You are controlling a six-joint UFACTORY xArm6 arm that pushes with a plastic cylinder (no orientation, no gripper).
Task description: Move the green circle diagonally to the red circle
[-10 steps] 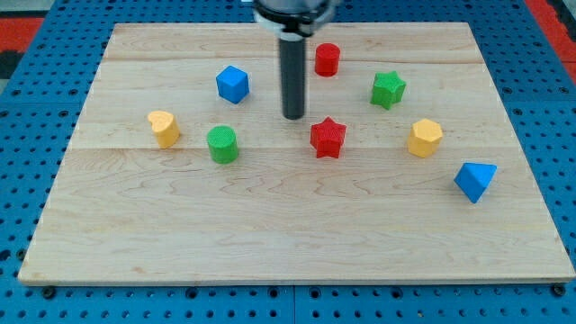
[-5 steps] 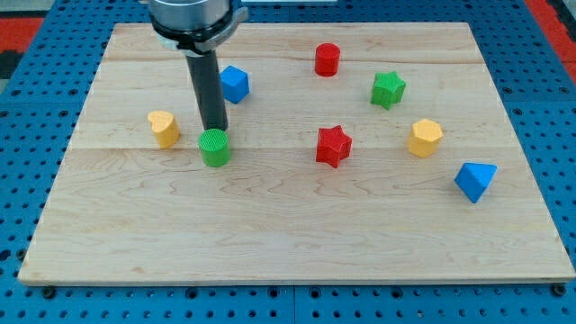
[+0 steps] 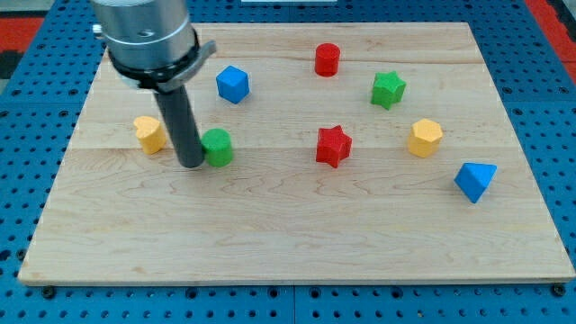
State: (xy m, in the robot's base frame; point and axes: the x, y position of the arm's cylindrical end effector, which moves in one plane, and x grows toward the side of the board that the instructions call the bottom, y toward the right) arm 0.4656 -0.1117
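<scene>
Wooden board [image 3: 297,243] is being shown laid on a blue pegboard [image 3: 27,180], w/ eight small blocks spread over its upper half.

Item 1: green circle [image 3: 218,147], being seen left of centre, upright, on the board.
Item 2: red circle [image 3: 327,59], being seen near the view's top, up and to the right of the green circle, well apart from it.
Item 3: my tip [image 3: 191,165], being held at board level just beside the green circle on its left side; contact looks likely but can't be confirmed. No pincer is being carried: the arm is ending in a plain dark rod [image 3: 179,126], so no open/closed state applies.
Item 4: yellow heart [image 3: 148,134], being seen just left of the rod, partly near it, apart from the green circle.
Item 5: blue cube [image 3: 232,84], being seen above and slightly right of the green circle.
Item 6: red star [image 3: 333,145], approx. centre, right of the green circle.
Item 7: green star [image 3: 388,89], upper right.
Item 8: yellow hexagon [image 3: 424,138], right side.
Item 9: blue triangle [image 3: 474,181], furthest right, lowest of the set.
</scene>
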